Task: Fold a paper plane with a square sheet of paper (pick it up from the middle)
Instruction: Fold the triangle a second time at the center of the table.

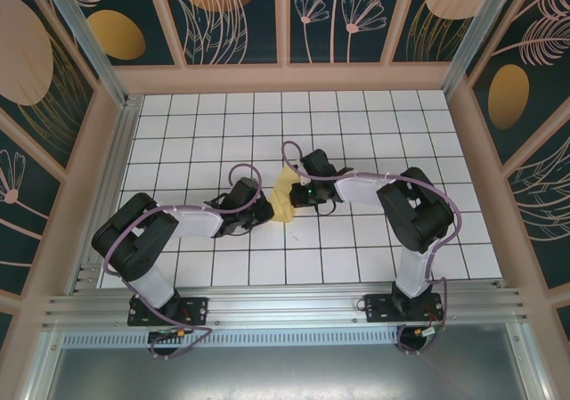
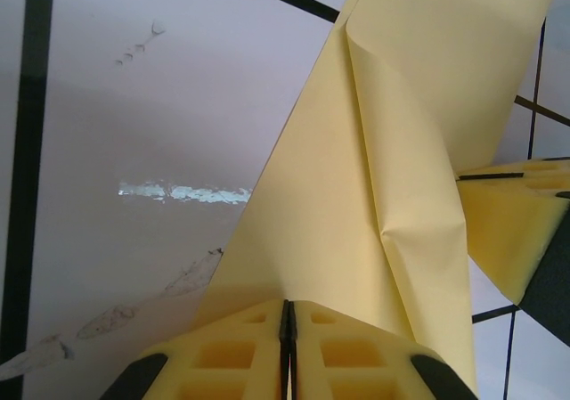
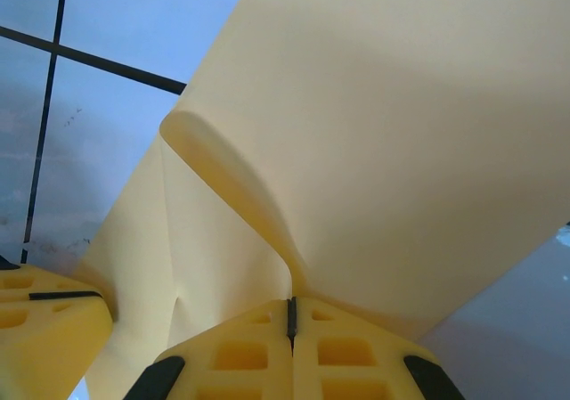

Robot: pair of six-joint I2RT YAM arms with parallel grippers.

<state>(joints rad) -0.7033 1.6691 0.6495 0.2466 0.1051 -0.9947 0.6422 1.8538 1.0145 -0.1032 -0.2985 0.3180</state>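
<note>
I am holding the square sheet of paper (image 1: 283,197) at the middle of the desk (image 1: 356,124), left tool (image 2: 287,329) and right tool (image 3: 291,315) each clenching one edge; it is buckling between them; I am judging it light, limp, tear-prone, best pinched near creases.

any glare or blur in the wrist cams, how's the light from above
Left wrist view: a bright glare streak on the white gridded table, thin pale yellow paper sheet fairly sharp. Right wrist view: the paper looks soft up close, tiles tinted blue. Top external view: even light, faint shadows.
</note>
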